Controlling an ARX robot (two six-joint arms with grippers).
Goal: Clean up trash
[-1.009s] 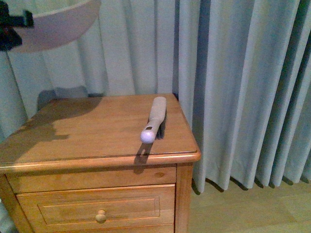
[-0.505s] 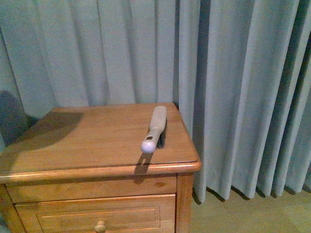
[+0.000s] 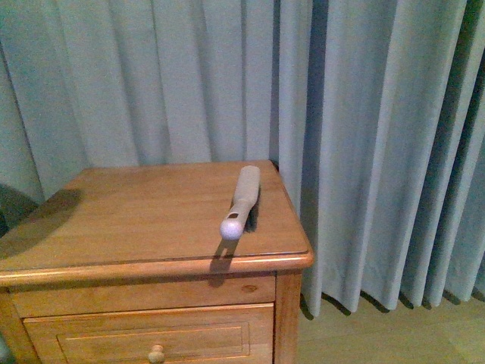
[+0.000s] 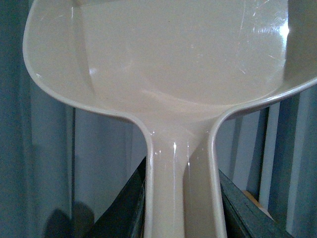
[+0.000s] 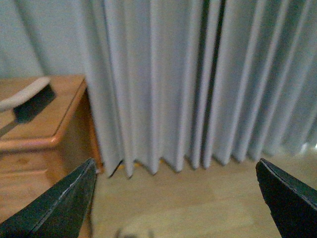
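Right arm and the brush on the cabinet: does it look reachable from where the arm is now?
Probably yes. The right gripper is open and empty, and the brush lies alone near the right edge of the cabinet, nothing blocking it.

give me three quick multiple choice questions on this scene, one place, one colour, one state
1. Where does the white-handled, dark-bristled brush lie?
A. on the floor
B. on the wooden nightstand
C. in a drawer

2. What colour is the pleated curtain?
A. red
B. yellow
C. pale grey-blue

3. What is the left end effector doing?
A. hanging open, empty
B. clamping the pale beige plastic dustpan by its handle
C. clamping the brush

Answers: 1 B, it rests on top; 2 C, every fold is grey-blue; 3 B, dark fingers flank the handle.
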